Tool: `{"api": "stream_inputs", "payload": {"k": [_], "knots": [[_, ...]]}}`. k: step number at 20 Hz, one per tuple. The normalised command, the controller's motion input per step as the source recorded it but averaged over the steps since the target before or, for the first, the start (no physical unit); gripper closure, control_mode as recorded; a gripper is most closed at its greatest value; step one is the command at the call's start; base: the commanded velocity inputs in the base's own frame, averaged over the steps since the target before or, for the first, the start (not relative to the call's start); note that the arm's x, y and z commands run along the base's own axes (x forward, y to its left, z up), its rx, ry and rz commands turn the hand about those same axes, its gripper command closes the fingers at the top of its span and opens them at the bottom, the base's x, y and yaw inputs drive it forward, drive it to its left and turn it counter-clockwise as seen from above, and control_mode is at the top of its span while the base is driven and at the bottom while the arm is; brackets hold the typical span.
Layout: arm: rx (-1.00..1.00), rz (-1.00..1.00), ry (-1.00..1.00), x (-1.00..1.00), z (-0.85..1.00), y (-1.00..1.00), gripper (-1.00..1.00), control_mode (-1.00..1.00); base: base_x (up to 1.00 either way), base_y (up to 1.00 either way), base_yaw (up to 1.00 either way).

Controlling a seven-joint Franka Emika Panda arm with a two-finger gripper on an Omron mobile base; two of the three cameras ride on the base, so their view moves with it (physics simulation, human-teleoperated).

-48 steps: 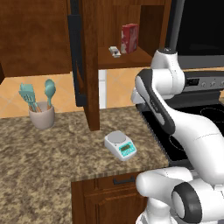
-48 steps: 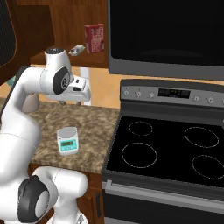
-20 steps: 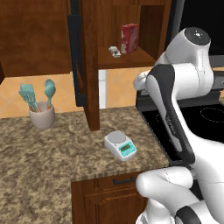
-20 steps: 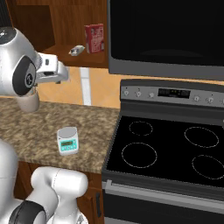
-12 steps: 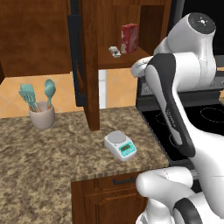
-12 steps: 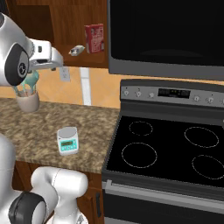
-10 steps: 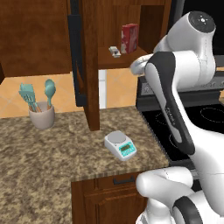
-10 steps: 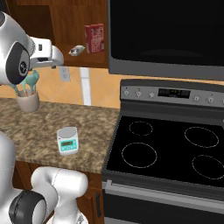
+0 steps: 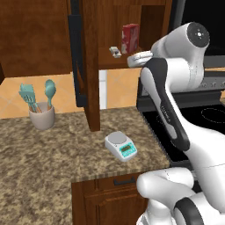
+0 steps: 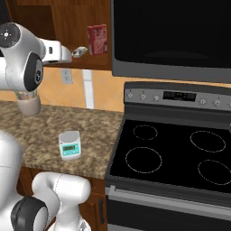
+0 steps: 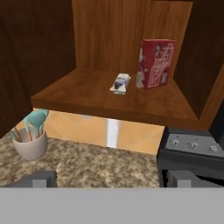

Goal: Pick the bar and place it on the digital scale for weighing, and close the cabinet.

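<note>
Bar (image 11: 120, 83) lies flat mid-shelf in the open cabinet (image 9: 90, 66), just beside red box (image 11: 155, 64). Gripper (image 11: 105, 178) level with shelf's front edge, fingers spread, empty, lined up to reach in. Digital scale (image 9: 121, 145) waits near counter's front edge.

This is a home kitchen, rendered rather than filmed. A speckled granite counter (image 9: 52, 162) runs beside a black glass-top stove (image 10: 176, 153) with ring-marked burners and a row of knobs, and a dark microwave (image 10: 171, 36) hangs over it. Reddish-brown wood cabinet (image 9: 90, 66) stands open above the counter with a red box (image 11: 156, 63) and a small bar (image 11: 120, 83) on its shelf, while a crock (image 9: 42, 117) of teal utensils, a scale (image 9: 121, 146) and a drawer (image 9: 118, 184) below complete the domestic look.
</note>
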Motion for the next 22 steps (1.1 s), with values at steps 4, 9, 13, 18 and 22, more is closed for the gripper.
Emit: {"api": "stream_inputs", "payload": {"k": [4,9,13,18,22], "knots": [[0.03,0.00,-0.01,0.60,0.05,0.00,-1.00,-1.00,0.00,0.00,0.00],[0.00,0.00,0.00,0.56,0.01,0.00,-1.00,-1.00,0.00,0.00,0.00],[0.00,0.00,0.00,0.45,0.00,0.00,-1.00,-1.00,0.00,0.00,0.00],[0.00,0.00,0.00,0.43,0.00,0.00,-1.00,-1.00,0.00,0.00,0.00],[0.01,0.00,0.01,0.36,0.04,-0.01,-1.00,-1.00,0.00,0.00,0.00]]}}
